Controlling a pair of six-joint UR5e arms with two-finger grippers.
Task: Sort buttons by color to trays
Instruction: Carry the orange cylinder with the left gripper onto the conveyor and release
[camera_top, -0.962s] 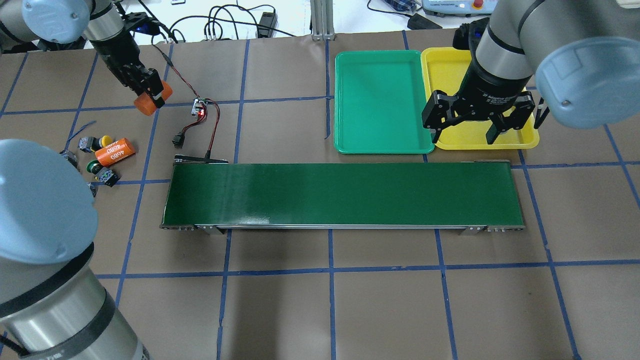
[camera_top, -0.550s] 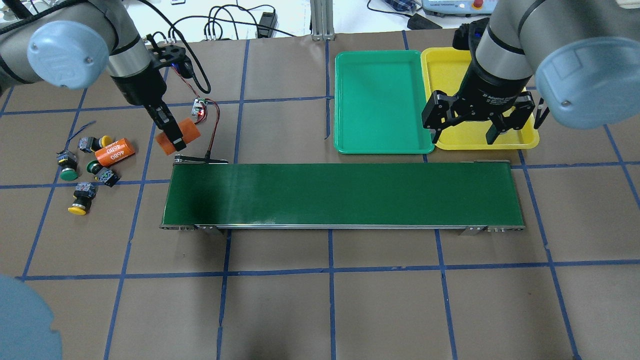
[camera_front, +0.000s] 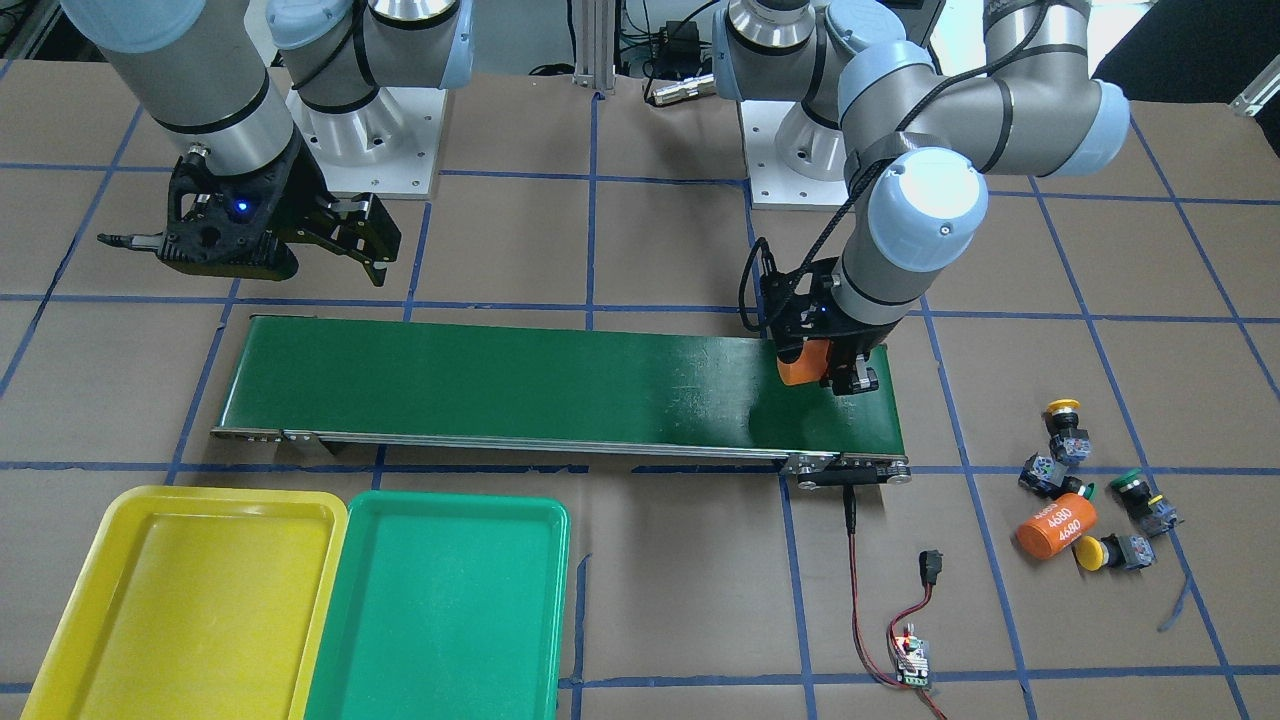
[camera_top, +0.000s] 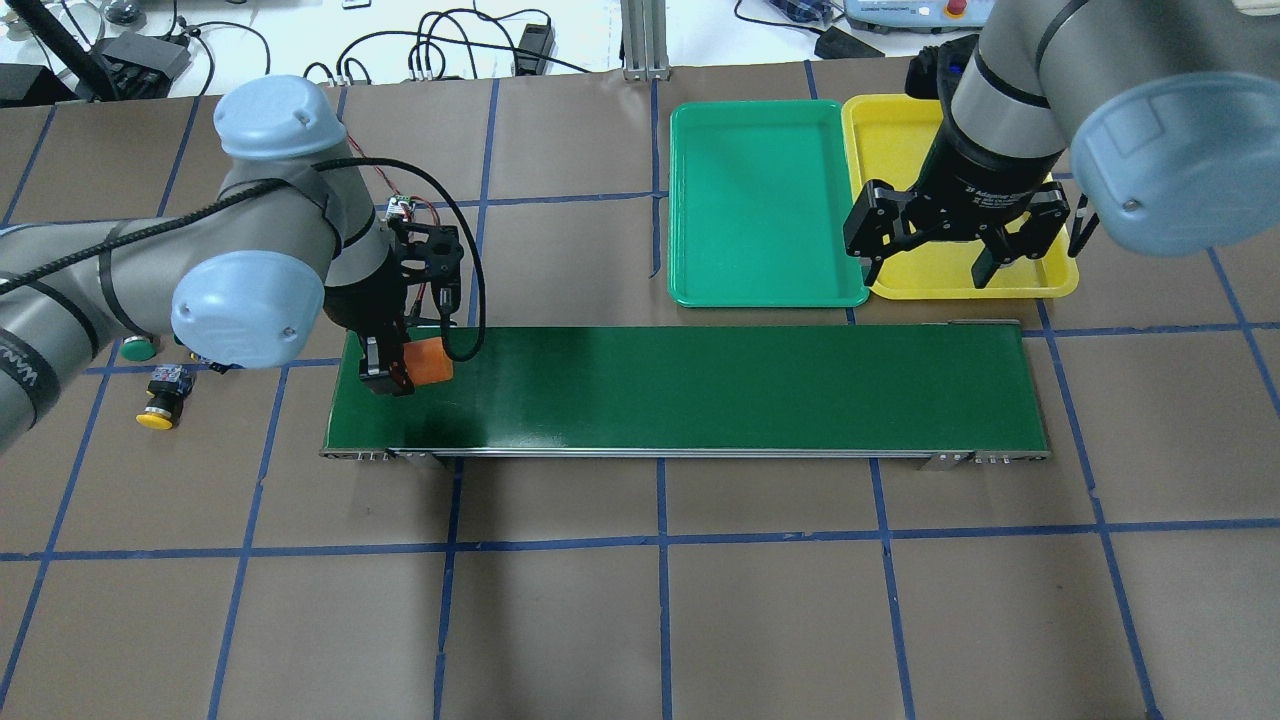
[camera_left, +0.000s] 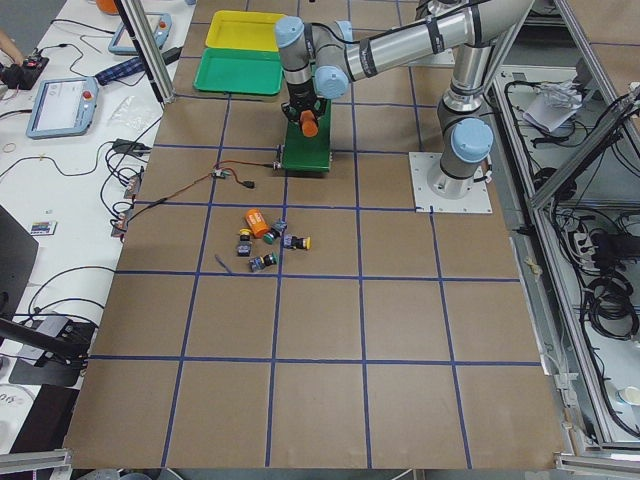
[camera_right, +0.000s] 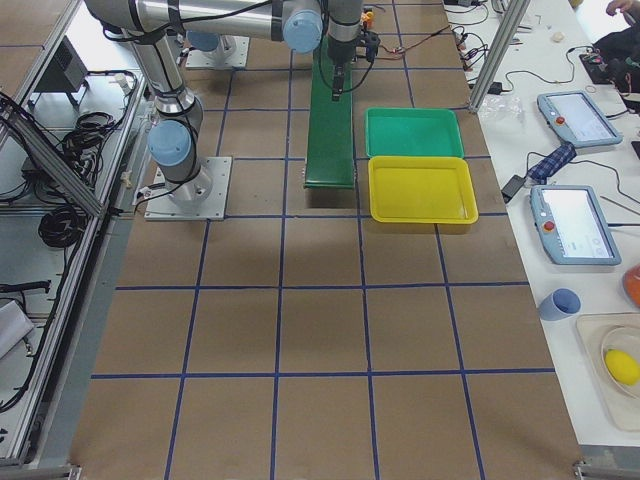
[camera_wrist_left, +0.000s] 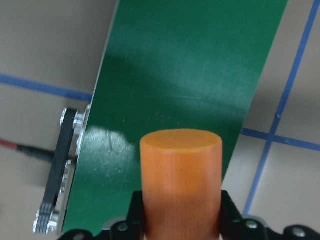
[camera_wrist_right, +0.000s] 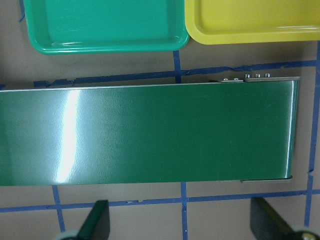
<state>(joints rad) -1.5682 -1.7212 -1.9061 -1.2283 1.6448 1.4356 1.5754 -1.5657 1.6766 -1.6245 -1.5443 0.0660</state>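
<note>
Overhead exterior: my left gripper (camera_top: 403, 368) clamps an orange cylinder (camera_top: 432, 361) over the conveyor belt's (camera_top: 700, 390) end, the buttons (camera_front: 1132, 487) scattered well off to its left. My right gripper (camera_top: 930, 265) hangs spread wide, the yellow tray (camera_top: 900, 130) and green tray (camera_top: 760, 200) below and ahead.

Buttons: four, all at right of front-facing view.
- Yellow caps: two. Upper yellow button (camera_front: 1063, 406), lower yellow button (camera_front: 1092, 552).
- Green caps: two. Green button (camera_front: 1130, 482) between them; second green button (camera_top: 137, 348) showed cap at left edge of overhead view.

Trays: two, lower left. Yellow tray (camera_front: 190, 610), green tray (camera_front: 440, 610).

Orange cylinders: two. Plain cylinder (camera_front: 797, 365) sat in left claw (camera_front: 825, 372); marked cylinder (camera_front: 1057, 525) lay on surface (camera_front: 700, 600).

Conveyor belt (camera_front: 500, 380): one.

Claws: two, counting right claw (camera_top: 928, 265).

Circuit board (camera_front: 912, 655): one.
</note>
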